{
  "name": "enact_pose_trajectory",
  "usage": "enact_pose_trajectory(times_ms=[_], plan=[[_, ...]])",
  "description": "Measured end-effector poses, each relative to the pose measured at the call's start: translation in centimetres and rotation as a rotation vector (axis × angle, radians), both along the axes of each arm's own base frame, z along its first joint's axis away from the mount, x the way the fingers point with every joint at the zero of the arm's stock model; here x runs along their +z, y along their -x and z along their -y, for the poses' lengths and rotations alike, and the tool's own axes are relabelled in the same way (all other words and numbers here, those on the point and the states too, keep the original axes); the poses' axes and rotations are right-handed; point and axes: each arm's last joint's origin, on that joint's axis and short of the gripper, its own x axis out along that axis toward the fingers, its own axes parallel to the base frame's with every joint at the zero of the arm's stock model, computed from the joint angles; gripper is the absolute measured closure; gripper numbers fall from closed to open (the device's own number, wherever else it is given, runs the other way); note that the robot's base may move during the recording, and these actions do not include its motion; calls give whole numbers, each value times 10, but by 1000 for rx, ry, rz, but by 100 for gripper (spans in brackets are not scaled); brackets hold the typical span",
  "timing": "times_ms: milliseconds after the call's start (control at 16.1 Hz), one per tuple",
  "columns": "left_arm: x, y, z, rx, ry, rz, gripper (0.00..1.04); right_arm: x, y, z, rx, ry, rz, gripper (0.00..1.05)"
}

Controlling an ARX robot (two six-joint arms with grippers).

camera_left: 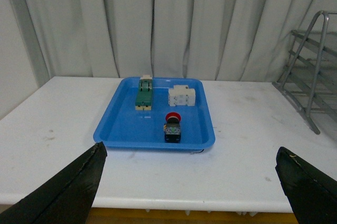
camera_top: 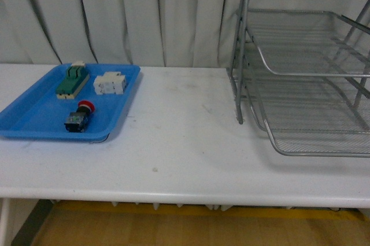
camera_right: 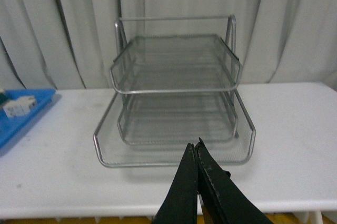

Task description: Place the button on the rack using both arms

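Tray [camera_top: 34,121] of flat blue plastic sits on the left part of the white table [camera_top: 185,147]; three parts lie in it, all apart from one another. The button [camera_top: 78,117] lies on its side close to the tray's near rim, its red cap turned toward the curtain [camera_top: 144,14] and its dark body toward the robot; the body looks black with some blue, though the front view is too soft to be sure. Behind it, toward the far rim, the green-and-cream part [camera_top: 72,80] lies lengthwise; the white block [camera_top: 110,83] sits just to the right of that part.

The rack [camera_top: 300,72] stands on the right part of the table, well apart from the tray; its three silver mesh tiers are stepped, the lowest drawn furthest toward the robot, and only mesh shows in each tier.

Neither arm appears in the front view. In the left wrist view the left gripper [camera_left: 188,153] has its jaws spread wide, the two black fingertips [camera_left: 89,168] at opposite edges of the picture, holding nothing; the tray and the button [camera_left: 172,127] lie between and beyond them. In the right wrist view the right gripper [camera_right: 196,147] has its jaws pressed together with nothing between them, pointed at the rack [camera_right: 176,92].
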Motion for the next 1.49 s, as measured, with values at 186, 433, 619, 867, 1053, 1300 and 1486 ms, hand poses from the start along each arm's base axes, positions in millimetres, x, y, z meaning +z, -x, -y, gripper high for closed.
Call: enact_pose_trajectory(times_ms=[186,433,619,867,1053,1300,1486], plan=[[0,0,0,0,0,0,7,-3,0,0,0,0,-20,103],[0,0,0,0,0,0,7,-2,0,0,0,1,-18,75],[0,0,0,0,0,0,7,-2,0,0,0,1,-18,48],[0,0,0,0,0,0,7,-2,0,0,0,1,-18,9],[0,0,0,0,0,0,7,-2,0,0,0,1,-18,7],[16,-26,-4,99,172,-370,7,-2,0,0,0,2,-18,7],[34,-92,-1,40,158,-329,7,-2,0,0,0,2,-19,7]])
